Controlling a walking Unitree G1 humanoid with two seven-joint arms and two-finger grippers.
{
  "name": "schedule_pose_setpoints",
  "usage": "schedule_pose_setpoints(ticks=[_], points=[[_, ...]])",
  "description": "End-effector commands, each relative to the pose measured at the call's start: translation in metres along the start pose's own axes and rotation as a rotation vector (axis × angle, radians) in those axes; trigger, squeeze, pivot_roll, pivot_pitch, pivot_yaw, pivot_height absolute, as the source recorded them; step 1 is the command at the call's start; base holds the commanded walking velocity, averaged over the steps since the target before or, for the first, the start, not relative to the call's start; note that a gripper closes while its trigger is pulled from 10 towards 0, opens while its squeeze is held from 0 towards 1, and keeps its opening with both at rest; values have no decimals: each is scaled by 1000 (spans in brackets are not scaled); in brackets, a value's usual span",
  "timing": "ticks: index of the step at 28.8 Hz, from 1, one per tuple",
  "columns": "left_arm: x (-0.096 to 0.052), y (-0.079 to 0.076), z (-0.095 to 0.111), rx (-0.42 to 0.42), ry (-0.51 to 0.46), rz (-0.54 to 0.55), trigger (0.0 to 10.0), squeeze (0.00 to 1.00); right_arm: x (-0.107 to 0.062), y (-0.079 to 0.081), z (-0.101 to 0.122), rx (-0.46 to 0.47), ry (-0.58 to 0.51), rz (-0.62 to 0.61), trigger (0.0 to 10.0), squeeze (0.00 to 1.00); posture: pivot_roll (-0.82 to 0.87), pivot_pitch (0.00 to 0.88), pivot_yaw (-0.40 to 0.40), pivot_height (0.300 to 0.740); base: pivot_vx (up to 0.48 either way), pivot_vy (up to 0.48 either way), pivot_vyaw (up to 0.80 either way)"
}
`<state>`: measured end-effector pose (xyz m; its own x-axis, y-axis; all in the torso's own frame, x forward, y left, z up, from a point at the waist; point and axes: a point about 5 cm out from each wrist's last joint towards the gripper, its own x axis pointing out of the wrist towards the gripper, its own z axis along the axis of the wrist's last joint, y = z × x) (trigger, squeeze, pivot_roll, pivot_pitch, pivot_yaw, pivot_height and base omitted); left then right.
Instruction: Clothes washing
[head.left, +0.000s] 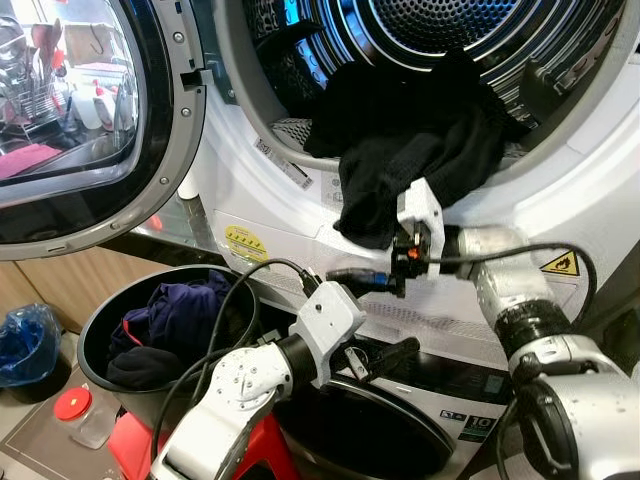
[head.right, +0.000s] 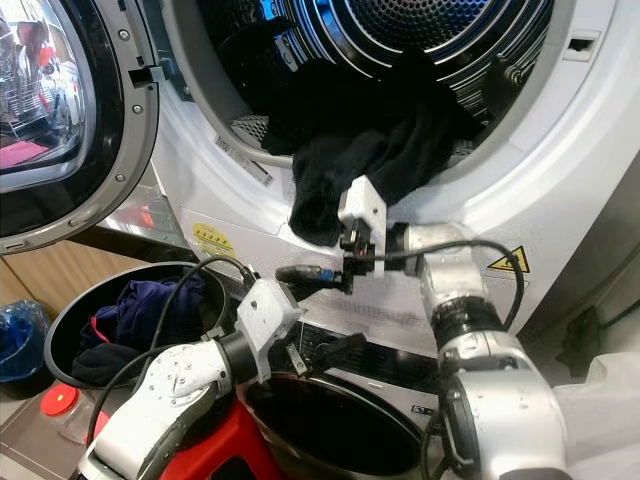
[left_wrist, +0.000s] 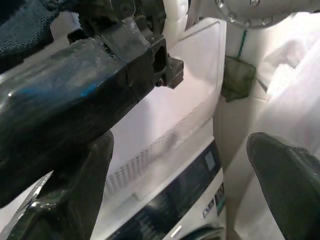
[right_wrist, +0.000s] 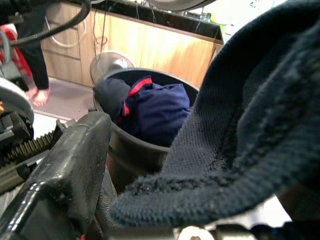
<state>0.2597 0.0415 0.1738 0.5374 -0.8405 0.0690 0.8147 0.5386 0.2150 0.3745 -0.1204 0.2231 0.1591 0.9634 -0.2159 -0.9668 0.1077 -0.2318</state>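
The black clothes are hanging out of the round drum of the upper machine. Part of the pile is lying inside the drum, and part is drooping over the grey rim and down the white front. The door of this machine is standing wide open on the robot's left.

The right gripper is reaching up just under the drooping end of the black clothes. In the right wrist view, a thick fold of dark knitted cloth is lying right beside one black finger. I cannot tell if these fingers are apart or together.

The left gripper is sitting lower down, in front of the second machine, which is under the first one. Its two fingers are spread apart with nothing between them.

A round black basket is standing on the floor to the robot's left. Dark blue and black clothes with a bit of red are lying in it. A red stool is sitting just below the left arm. A blue bag is resting near the basket, by the wooden cupboard.
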Motion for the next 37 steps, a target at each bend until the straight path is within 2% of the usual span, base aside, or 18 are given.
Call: schedule_pose_setpoints(ticks=[1,5,7,10,19,27,34,37], points=[[-1,4,9,23,-37,13,10000,0,-4,4,-9,-22,81,17,10000,0,27,22,75,740,0,0,0],[-1,3,8,18,-35,3,10000,0,-14,13,-23,-27,134,66,10000,0,22,20,75,740,0,0,0],[0,2,7,14,-32,-6,10000,0,-19,19,-36,-20,220,80,10000,0,16,21,77,740,0,0,0],[0,1,6,12,-30,-11,10000,0,-24,23,-48,-13,275,66,10000,0,11,22,77,740,0,0,0],[0,-1,5,6,-26,-27,10000,0,-32,40,-60,39,207,66,10000,0,8,20,76,740,0,0,0],[1,-4,3,-2,-25,-42,10000,0,-40,56,-79,94,225,12,10000,0,1,7,73,740,0,0,0],[1,-6,2,-2,-23,-57,10000,0,-48,88,-101,178,208,15,10000,0,-7,0,74,740,0,0,0],[1,-6,1,-3,-22,-61,10000,0,-51,102,-111,212,248,35,10000,0,-15,0,77,740,0,0,0]])
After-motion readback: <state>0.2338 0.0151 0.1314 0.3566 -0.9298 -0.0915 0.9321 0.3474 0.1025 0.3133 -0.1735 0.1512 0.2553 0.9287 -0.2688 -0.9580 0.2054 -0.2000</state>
